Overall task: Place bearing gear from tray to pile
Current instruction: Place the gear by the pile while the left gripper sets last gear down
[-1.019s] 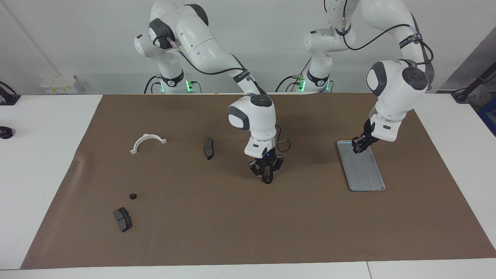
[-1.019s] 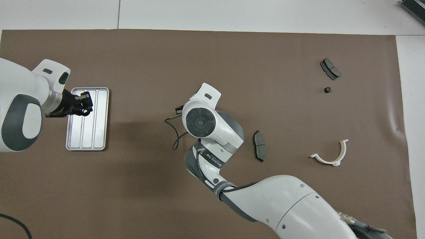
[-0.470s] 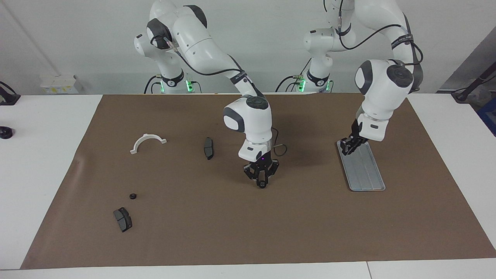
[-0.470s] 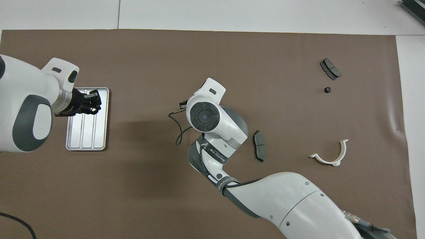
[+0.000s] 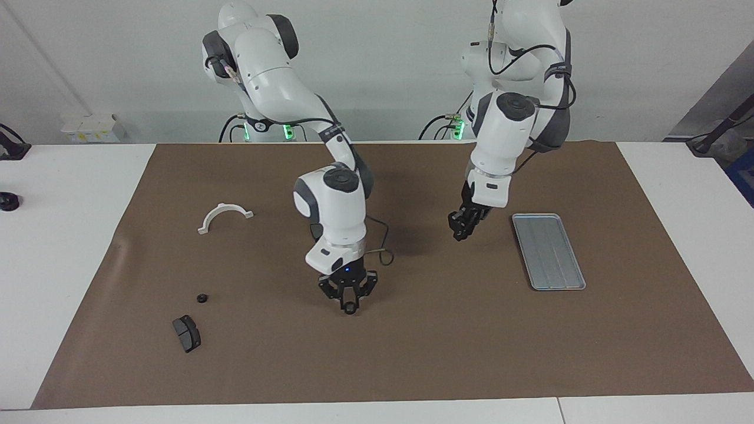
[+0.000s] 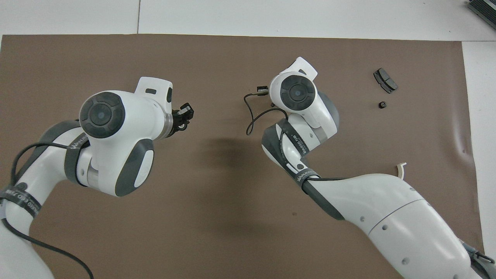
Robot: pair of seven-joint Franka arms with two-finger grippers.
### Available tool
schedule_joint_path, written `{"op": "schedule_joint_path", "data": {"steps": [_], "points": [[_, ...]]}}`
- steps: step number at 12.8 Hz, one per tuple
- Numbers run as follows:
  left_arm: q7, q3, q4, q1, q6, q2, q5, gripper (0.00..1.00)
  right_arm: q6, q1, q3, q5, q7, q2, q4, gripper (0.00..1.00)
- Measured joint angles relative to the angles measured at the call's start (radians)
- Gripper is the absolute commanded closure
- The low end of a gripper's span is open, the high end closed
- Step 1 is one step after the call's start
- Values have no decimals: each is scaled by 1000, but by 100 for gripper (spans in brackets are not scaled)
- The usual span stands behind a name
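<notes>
Both grippers, left point(image 5: 461, 234) and right point(image 5: 350, 304), left their earlier spots.

The left hand point(image 5: 461, 228) has left the grey tray point(image 5: 548, 251) and now hangs over bare brown mat toward the desk's middle. The right hand point(image 5: 350, 299), pinching a small black ring point(image 5: 350, 308), has shifted toward the lone ring point(image 5: 202, 298) at its own end.

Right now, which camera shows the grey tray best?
The facing view: the tray lies whole and uncovered on the brown mat, toward the left arm's end of the table, nothing on it. In the overhead view the left arm hides it completely.
</notes>
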Motion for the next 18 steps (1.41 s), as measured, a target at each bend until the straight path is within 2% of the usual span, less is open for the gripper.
{"op": "schedule_joint_path", "data": {"steps": [3,7,8,9,11,13,14,15,16,17,18], "points": [[-111,1,1,-65,166,90,0,100,2,-126,4,3,-79,14,16,99],[-272,1,2,-163,346,207,0,100,24,-215,8,6,-129,28,29,99],[-304,2,1,-169,383,224,0,97,43,-233,9,6,-131,32,30,99],[-325,2,0,-172,420,238,0,84,57,-249,9,6,-133,35,30,99],[-336,2,-2,-174,453,255,0,37,62,-271,9,6,-139,40,31,97],[-337,4,-3,-174,459,261,0,0,62,-297,9,6,-165,40,32,95],[-337,6,-3,-174,460,261,0,0,64,-306,10,6,-172,41,32,94],[-337,9,-3,-173,459,261,0,0,65,-309,11,8,-172,41,33,79],[-337,12,-2,-173,456,260,0,0,66,-307,14,10,-172,41,33,32],[-336,17,1,-172,446,256,2,0,66,-303,17,11,-172,41,33,7],[-323,26,6,-167,421,242,4,0,66,-301,20,12,-172,41,34,4]]}}
